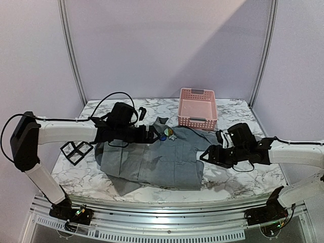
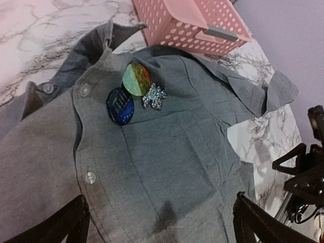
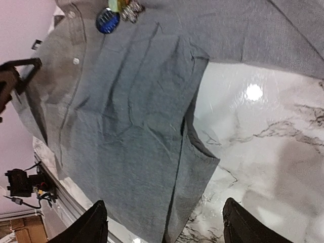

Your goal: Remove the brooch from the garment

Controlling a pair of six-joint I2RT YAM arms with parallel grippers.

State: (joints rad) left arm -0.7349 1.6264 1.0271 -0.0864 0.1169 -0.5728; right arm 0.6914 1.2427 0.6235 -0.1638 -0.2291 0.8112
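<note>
The garment (image 1: 152, 162) is a grey button-up shirt lying flat on the marble table. On its chest a sparkly silver brooch (image 2: 154, 96) sits beside a round blue badge (image 2: 120, 106) and a round green-and-orange badge (image 2: 136, 79). My left gripper (image 2: 162, 225) hovers open over the chest pocket, below the brooch, with nothing between its fingers. In the top view it is at the collar (image 1: 153, 133). My right gripper (image 3: 164, 228) stands open above the shirt's side edge where cloth meets marble, holding nothing. From there the brooch (image 3: 132, 7) shows at the top edge.
A pink perforated basket (image 1: 197, 107) stands behind the shirt at the back of the table (image 1: 243, 177). A black wire-frame object (image 1: 76, 150) lies left of the shirt. The right arm's black gripper (image 2: 304, 177) shows at the right edge of the left wrist view.
</note>
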